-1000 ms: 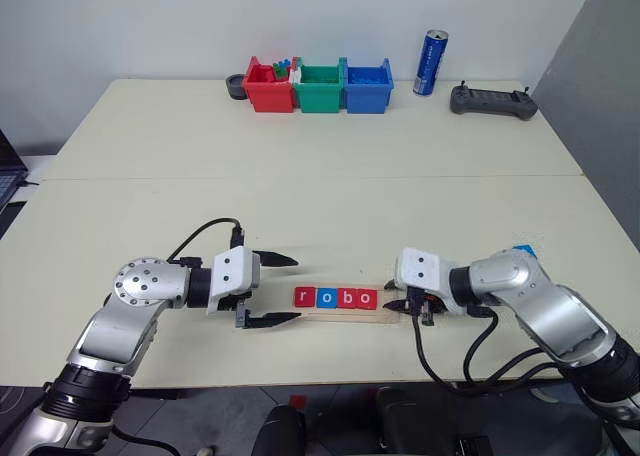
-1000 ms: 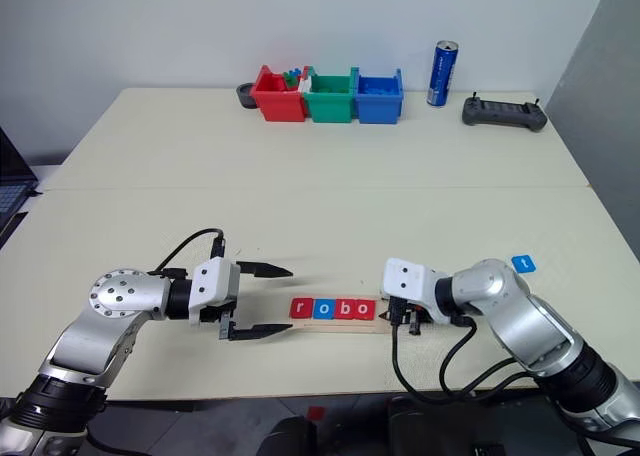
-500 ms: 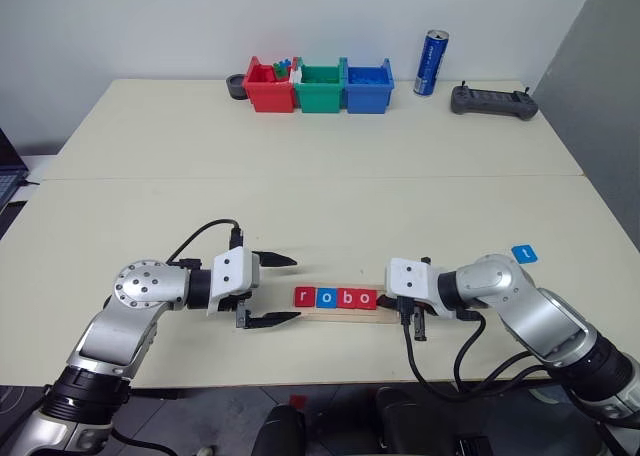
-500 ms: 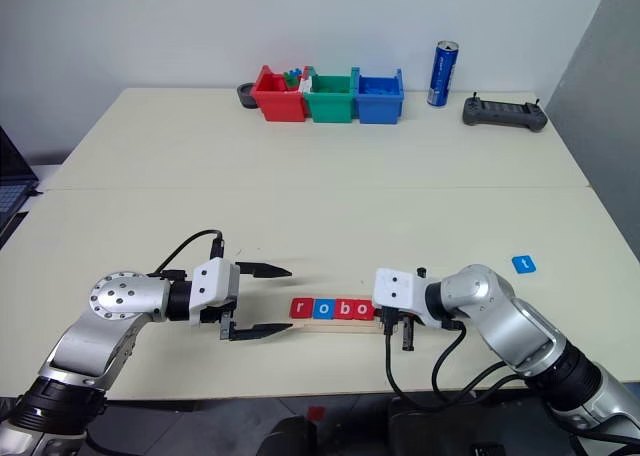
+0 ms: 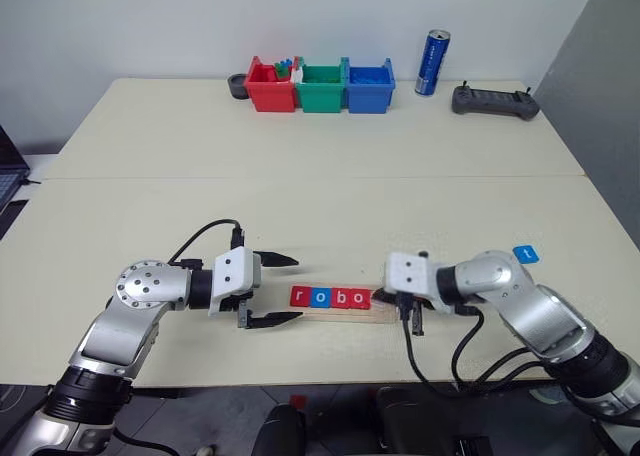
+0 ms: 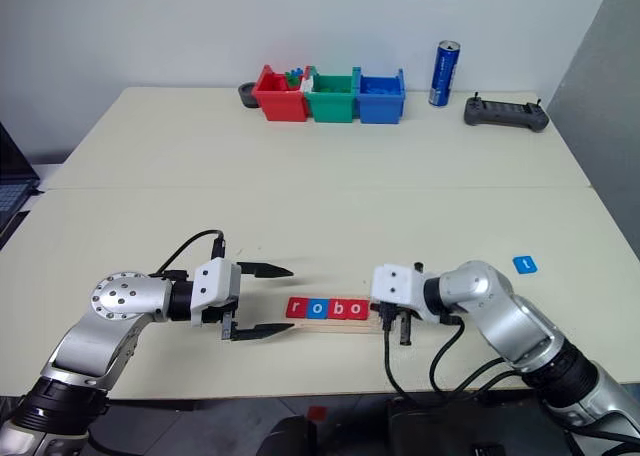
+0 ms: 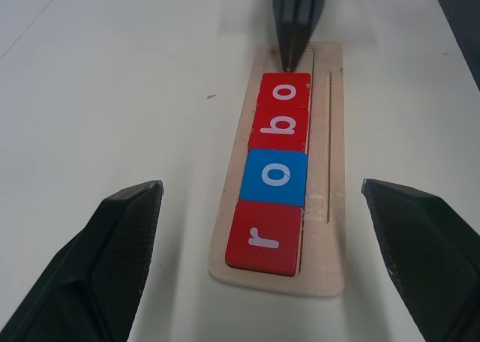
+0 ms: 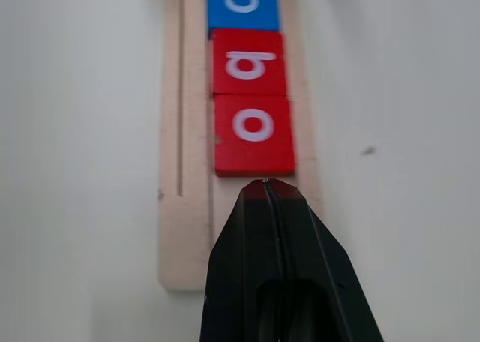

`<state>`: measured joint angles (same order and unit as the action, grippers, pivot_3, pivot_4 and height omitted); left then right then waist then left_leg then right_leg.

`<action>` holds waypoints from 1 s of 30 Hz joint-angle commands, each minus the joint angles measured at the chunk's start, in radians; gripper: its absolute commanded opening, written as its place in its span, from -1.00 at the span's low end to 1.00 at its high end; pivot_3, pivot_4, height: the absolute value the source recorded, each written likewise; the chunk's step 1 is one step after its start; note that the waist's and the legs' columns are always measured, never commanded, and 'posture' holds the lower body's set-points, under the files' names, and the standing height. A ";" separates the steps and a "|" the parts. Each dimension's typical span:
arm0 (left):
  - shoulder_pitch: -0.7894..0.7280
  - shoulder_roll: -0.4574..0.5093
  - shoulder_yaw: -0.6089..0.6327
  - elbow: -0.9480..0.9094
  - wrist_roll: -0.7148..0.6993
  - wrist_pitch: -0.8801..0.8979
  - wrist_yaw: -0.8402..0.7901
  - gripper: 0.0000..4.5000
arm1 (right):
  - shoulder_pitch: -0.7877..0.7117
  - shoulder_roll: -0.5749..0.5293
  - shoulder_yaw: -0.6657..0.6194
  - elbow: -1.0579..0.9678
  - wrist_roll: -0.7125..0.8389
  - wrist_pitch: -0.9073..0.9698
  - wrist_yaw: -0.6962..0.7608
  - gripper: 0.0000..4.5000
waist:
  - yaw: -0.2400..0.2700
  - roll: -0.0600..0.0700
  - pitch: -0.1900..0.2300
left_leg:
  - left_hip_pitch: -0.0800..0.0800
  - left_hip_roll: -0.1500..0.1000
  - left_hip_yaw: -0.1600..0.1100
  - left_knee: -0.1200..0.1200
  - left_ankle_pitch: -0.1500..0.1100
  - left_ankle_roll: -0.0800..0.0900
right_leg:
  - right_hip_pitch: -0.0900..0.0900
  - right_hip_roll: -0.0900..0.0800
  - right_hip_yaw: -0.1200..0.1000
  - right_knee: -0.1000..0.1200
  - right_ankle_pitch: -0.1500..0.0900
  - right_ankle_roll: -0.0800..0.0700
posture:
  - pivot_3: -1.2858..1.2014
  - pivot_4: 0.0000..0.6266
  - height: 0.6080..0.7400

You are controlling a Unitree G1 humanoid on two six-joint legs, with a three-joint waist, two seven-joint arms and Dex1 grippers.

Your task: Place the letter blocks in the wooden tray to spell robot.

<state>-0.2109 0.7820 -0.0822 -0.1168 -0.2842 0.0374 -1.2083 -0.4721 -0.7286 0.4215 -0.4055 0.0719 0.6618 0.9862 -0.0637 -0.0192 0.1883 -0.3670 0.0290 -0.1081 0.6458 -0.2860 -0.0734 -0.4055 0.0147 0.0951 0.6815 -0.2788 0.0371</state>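
Note:
The wooden tray [image 5: 385,313] lies near the table's front edge. Four letter blocks sit in it in a row: red r [image 5: 300,296], blue o [image 5: 320,297], red b [image 5: 340,297], red o [image 5: 360,297]. A blue t block [image 5: 525,254] lies flat on the table, far right of the tray. My right gripper [image 8: 267,183] is shut, holds nothing, and its tip rests over the tray's right end against the last red o [image 8: 253,134]. My left gripper [image 5: 296,288] stands open just left of the tray, its fingers [image 7: 127,237] on either side of the tray's end without touching it.
At the back of the table stand red [image 5: 267,88], green [image 5: 320,88] and blue [image 5: 368,87] bins, a blue can [image 5: 432,62] and a black controller [image 5: 494,100]. A dark round object [image 5: 236,86] sits left of the bins.
My right gripper has shut and pressed in from the tray's right end. The row of four blocks has slid a little to the left along the tray. The left gripper has kept still.

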 commanded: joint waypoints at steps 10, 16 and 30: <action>-0.011 -0.008 0.009 -0.037 -0.011 -0.002 0.007 1.00 | 0.352 0.188 -0.602 -0.174 0.099 0.147 -0.374 0.71 | 0.013 -0.001 0.000 | -0.001 0.000 0.000 0.000 0.000 0.000 | 0.000 0.000 0.000 0.000 0.000 0.000 | 0.03 -0.52 1.00; -0.017 -0.015 0.013 -0.028 -0.025 0.002 -0.001 1.00 | 0.459 0.277 -0.729 -0.147 0.101 0.048 -0.491 0.99 | 0.005 0.000 0.000 | 0.001 0.000 0.001 0.000 0.000 0.000 | 0.000 0.000 0.001 0.001 0.000 0.000 | 0.03 -0.52 1.00; -0.001 0.015 0.033 -0.041 -0.040 0.015 -0.023 1.00 | 0.360 0.267 -0.832 0.193 0.090 -0.023 -0.646 0.99 | 0.003 0.000 -0.001 | 0.002 0.000 0.002 0.000 0.000 0.000 | 0.001 0.001 0.002 0.001 0.000 0.000 | 0.03 -0.52 1.00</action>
<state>-0.2118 0.7790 -0.0804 -0.1291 -0.3081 0.0573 -1.2296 -0.0946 -0.4369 -0.3733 -0.2205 0.1492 0.6623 0.3505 -0.0605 -0.0189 0.1878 -0.3654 0.0290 -0.1058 0.6454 -0.2860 -0.0734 -0.4049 0.0152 0.0975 0.6821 -0.2788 0.0371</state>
